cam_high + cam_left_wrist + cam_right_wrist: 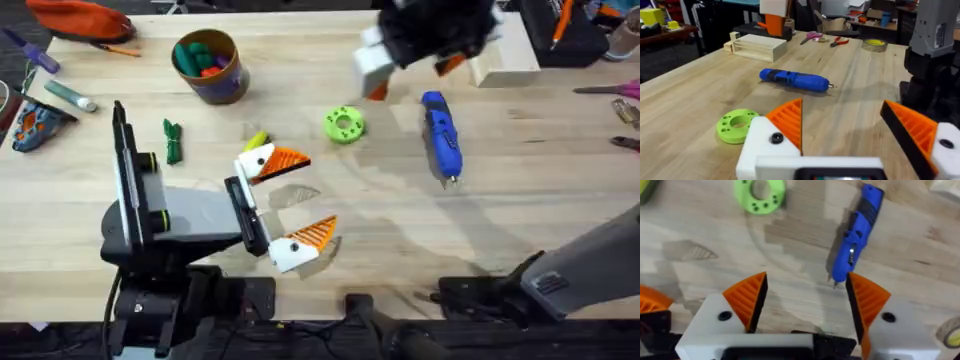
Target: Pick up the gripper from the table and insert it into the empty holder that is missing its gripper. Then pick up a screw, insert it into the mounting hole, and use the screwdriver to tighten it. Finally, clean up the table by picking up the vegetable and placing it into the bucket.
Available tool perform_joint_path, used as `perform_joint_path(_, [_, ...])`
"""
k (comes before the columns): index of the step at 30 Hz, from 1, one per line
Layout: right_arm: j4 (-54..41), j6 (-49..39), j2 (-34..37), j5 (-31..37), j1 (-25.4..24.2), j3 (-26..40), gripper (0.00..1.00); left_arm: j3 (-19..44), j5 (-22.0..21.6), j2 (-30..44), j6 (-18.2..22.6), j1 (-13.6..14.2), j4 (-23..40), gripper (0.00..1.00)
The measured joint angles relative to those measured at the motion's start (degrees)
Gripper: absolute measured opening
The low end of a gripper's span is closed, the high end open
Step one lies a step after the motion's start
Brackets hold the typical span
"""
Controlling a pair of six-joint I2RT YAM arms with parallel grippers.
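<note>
The right claw, jaws spread wide and empty, is hovering over the screwdriver; it should descend squarely across the blue barrel's middle. The left claw is resting open at seven o'clock on the worktop.

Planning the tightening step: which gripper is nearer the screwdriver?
Right. The right gripper hovers open just above the screwdriver's tip; the left gripper sits open farther off, beyond the green disc.

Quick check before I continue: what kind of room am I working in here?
Most likely a robotics lab or workshop. The arms work on a light wooden bench, a blue pen-shaped electric screwdriver lies on it, and pliers and scissors sit at the far edge, with cluttered desks behind.
</note>
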State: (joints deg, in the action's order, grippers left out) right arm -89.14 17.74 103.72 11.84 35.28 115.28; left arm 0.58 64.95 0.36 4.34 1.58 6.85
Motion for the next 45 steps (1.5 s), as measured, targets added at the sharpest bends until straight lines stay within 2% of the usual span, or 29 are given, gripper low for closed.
perform_joint_path(5, [0.5,2.4,-1.0,0.5,-5.2,-5.2,0.903,0.0,0.0,0.0,0.0,0.0,0.0,0.987])
perform_joint_path(11, [2.5,3.5,-1.0,0.6,-8.2,-11.4,0.904,0.0,0.0,0.0,0.0,0.0,0.0,0.986])
perform_joint_path(22, [3.5,3.7,-1.2,0.6,-15.9,-13.0,0.904,0.0,0.0,0.0,0.0,0.0,0.0,0.986])
perform_joint_path(24, [4.2,3.7,-3.2,0.6,-17.5,-13.2,0.904,0.0,0.0,0.0,0.0,0.0,0.0,0.986])
perform_joint_path(31, [11.9,3.7,-7.0,0.0,-20.4,-17.9,0.914,0.0,0.0,0.0,0.0,0.0,0.0,0.986])
perform_joint_path(35, [17.4,3.1,-7.1,-1.5,-21.9,-23.7,0.987,0.0,0.0,0.0,0.0,0.0,0.0,0.987])
perform_joint_path(41, [23.9,0.1,-7.1,-4.2,-23.4,-30.5,0.992,0.0,0.0,0.0,0.0,0.0,0.0,0.987])
perform_joint_path(45, [25.4,-2.6,-7.1,-5.1,-23.9,-32.5,0.993,0.0,0.0,0.0,0.0,0.0,0.0,0.988])
